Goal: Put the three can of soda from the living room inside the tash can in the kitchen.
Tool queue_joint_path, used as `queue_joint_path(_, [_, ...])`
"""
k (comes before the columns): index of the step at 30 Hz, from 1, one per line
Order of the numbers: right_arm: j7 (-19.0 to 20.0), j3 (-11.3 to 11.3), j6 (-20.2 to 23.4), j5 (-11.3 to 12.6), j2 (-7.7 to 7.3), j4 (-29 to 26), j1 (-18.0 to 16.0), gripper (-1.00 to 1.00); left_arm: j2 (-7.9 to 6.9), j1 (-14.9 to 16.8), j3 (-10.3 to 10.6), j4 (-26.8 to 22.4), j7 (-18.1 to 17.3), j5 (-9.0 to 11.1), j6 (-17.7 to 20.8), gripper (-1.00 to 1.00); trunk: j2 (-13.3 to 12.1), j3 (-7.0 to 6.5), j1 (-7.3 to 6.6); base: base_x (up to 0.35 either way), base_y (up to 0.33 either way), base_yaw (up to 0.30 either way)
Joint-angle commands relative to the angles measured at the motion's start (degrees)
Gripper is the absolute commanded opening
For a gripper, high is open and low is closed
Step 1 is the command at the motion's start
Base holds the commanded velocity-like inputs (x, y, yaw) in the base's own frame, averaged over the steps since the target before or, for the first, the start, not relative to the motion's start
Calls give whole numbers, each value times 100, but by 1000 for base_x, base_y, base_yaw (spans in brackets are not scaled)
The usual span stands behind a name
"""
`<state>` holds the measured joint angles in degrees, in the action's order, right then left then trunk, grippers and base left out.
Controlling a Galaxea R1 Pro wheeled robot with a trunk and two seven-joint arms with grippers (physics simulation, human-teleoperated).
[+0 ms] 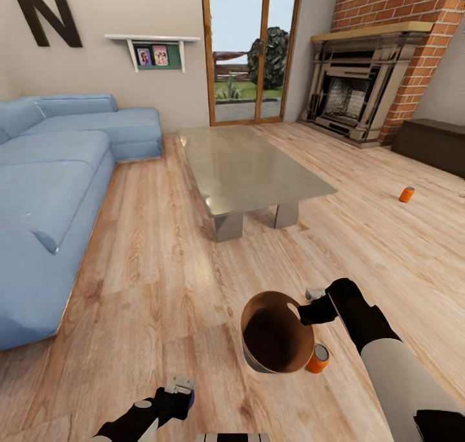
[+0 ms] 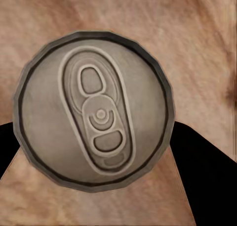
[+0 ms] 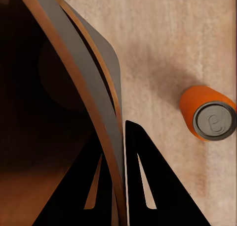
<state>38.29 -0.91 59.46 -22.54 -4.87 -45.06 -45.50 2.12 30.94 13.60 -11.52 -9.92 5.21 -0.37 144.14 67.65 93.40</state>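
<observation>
Hidden and cut-off parts in the living room

The bin [image 1: 276, 340] hides the left side of the can [image 1: 318, 358] standing beside it. In the left wrist view a can's grey top [image 2: 95, 111] covers its own body and the inner edges of the dark fingers [image 2: 207, 171], whose bases run off the picture. The sofa [image 1: 51, 190] is cut by the head view's left edge.

— What do we see on the wood plank floor [image 1: 161, 268]?

— At lower right we see one soda can [image 1: 318, 358] upright just beside the bin; another can [image 1: 406, 194] sits at far right. At the centre we find the glass table [image 1: 248, 164], and the blue sofa [image 1: 58, 190] at left.
</observation>
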Motion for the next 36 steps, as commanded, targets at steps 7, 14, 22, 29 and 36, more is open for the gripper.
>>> queue_joint_path(7, [38, 13, 54, 184, 0, 11, 0, -100, -111, 13, -21, -1228, -395, 16, 547, -100, -10, -156, -18, 0, 0, 0])
queue_joint_path(14, [38, 66, 54, 188, 7, 14, -3, -100, -723, -6, -388, -4384, -874, 262, 2608, -100, -19, -311, -36, 0, 0, 0])
queue_joint_path(22, [38, 206, 54, 192, 47, 34, -9, -100, -882, -7, -878, -6505, -1431, 348, 4188, -100, -20, -333, -39, 0, 0, 0])
queue_joint_path(29, [38, 230, 54, 193, 196, 83, -52, -100, -864, 37, -867, -7415, -2403, 357, 5838, -100, -20, -333, -39, 0, 0, 0])
queue_joint_path(36, [38, 280, 54, 189, 431, 90, -239, -100, -799, 75, -812, -7578, -3230, 358, 6037, -100, -20, -333, -39, 0, 0, 0])
